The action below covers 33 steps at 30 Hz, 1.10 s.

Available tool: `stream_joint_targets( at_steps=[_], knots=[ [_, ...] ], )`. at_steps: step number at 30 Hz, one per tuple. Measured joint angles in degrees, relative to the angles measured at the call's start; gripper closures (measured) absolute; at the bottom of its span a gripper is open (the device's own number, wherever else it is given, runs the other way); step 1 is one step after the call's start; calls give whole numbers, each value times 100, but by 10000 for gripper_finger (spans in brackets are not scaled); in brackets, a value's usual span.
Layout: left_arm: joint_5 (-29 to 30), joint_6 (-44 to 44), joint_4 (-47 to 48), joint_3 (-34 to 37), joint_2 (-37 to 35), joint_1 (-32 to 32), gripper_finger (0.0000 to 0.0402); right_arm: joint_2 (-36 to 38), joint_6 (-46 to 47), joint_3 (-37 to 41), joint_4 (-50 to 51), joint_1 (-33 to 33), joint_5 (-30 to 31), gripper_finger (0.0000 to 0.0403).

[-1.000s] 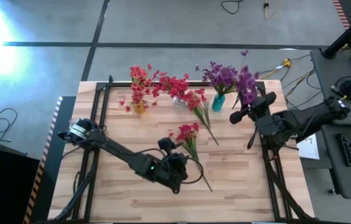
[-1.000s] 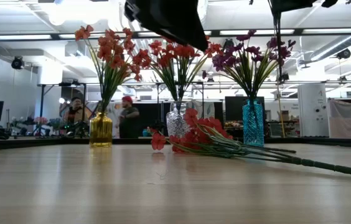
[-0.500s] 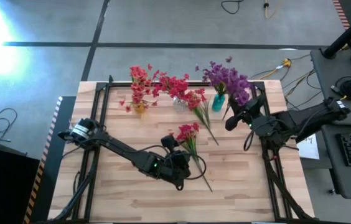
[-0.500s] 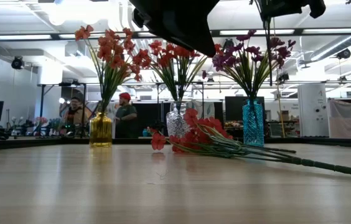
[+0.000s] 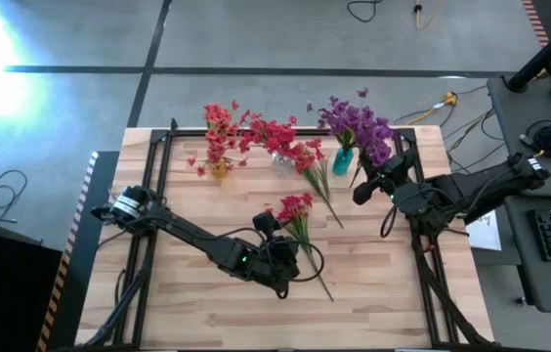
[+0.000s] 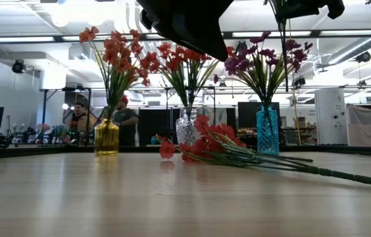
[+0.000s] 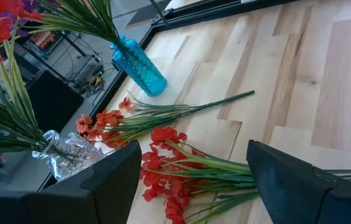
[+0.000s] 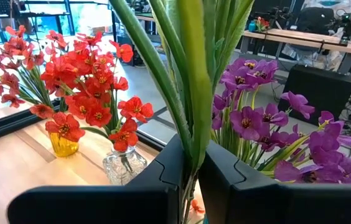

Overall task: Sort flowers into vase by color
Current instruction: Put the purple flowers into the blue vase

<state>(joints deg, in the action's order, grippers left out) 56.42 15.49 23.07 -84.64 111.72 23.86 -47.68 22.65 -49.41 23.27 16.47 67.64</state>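
Observation:
My right gripper [image 5: 365, 186] is shut on a purple sprig [image 5: 378, 147], raised beside the blue vase [image 5: 342, 161], which holds more purple flowers. My left gripper [image 7: 191, 186] hangs open above the table, over a red sprig [image 7: 169, 168] that lies flat on the wood [image 5: 295, 210]. A second, orange-red sprig [image 5: 319, 176] lies flat nearer the vases. The yellow vase [image 5: 219, 169] holds orange-red flowers and the clear vase [image 5: 280, 162] holds red ones. My right gripper pinches the purple sprig's green stems [image 8: 191, 140] between its two fingers [image 8: 163, 180]. The long leaves rise straight past the fingers. The sprig is lifted clear of the table, close to the blue vase's bunch [image 8: 250, 121].
The three vases stand in a row along the table's far edge. A black frame rail [image 5: 163, 176] runs along the table's left and far sides. Bare wood lies toward the near edge [image 5: 373, 303]. People stand in the room beyond the table [image 6: 126, 118].
My right gripper has carried the purple sprig toward the table's left, closer to the blue vase, then held still. My left gripper has shifted a little toward the right, over the red sprig on the table. The sprigs on the table have stayed put.

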Motion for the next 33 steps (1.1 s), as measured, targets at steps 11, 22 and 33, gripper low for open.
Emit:
stream_joint_targets(
  at_steps=[11, 22, 33],
  knots=[
    [0, 2, -2, 0, 0, -15, 125, 0, -15, 2, 2, 0, 0, 374],
    [-392, -557, -98, 2, 0, -60, 125, 46, -283, -214, -189, 61, -159, 374],
    [-1312, -1738, -1587, 7, 35, -331, 125, 56, -279, -257, -101, 1070, 1034, 374]
  ],
)
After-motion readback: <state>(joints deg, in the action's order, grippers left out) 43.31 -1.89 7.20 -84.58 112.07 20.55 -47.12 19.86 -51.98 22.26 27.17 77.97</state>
